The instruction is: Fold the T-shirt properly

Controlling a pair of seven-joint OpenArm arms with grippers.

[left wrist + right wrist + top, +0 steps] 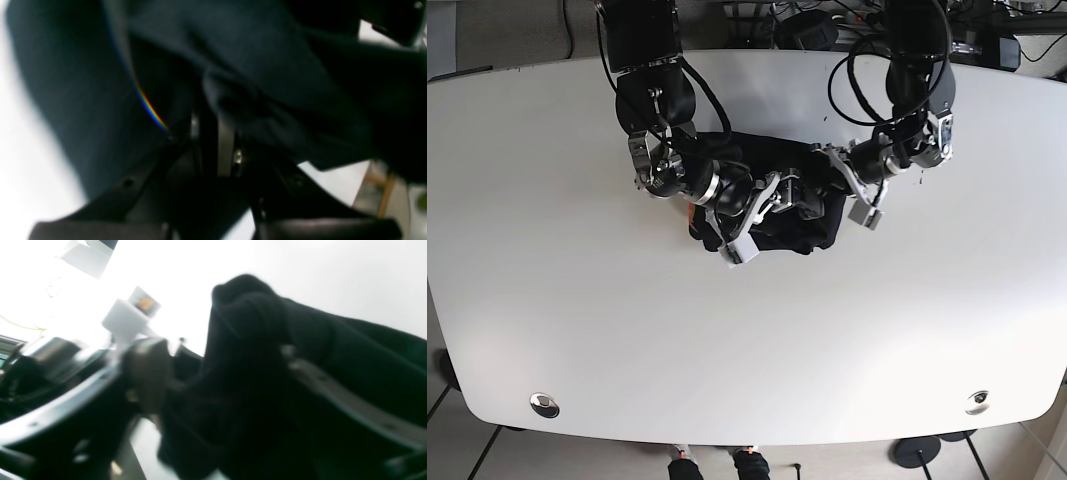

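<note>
The left gripper (832,190) pinches the bunched dark T-shirt (772,215), the right gripper is open; they'd best both grip it, lift evenly and spread it flat.

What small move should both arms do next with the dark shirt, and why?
Probably grip cloth with the right hand too, then draw both hands slowly apart. The T-shirt sits bunched in a heap on the table, with the left hand and right hand close together, only the left seemingly pinching cloth; spreading should flatten it.

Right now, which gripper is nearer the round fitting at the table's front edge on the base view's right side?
Left. The left gripper is at the T-shirt's right side, on the fitting's half of the table; the right gripper sits at the shirt's left side, farther away.
</note>
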